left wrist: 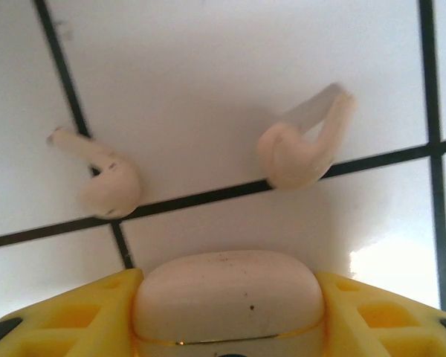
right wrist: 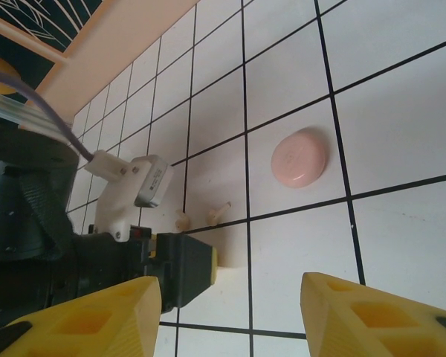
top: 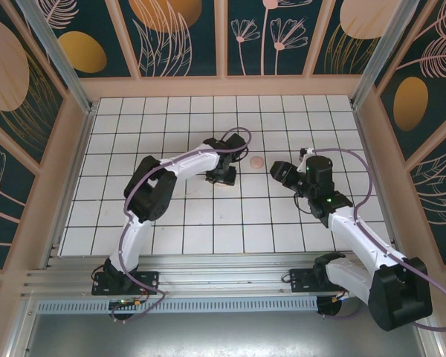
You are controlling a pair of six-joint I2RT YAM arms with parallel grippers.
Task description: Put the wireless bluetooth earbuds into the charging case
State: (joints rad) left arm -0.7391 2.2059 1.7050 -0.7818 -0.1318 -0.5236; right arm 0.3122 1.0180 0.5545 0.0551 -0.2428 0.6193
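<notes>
Earbuds (left wrist: 108, 182) are seen lying loose on the white tiles (left wrist: 230, 67), two of them, side by side but apart, just ahead of the left gripper (left wrist: 227, 301). Its jaws are clamped on a pale rounded piece (left wrist: 227, 282). The charging case (top: 257, 161) is that very piece, apparently shut. The right gripper (right wrist: 230, 305) is held nearby, jaws wide apart and empty, with the case to its left. The lid is judged to need opening first, and each bud is best pinched gently by its stem.
</notes>
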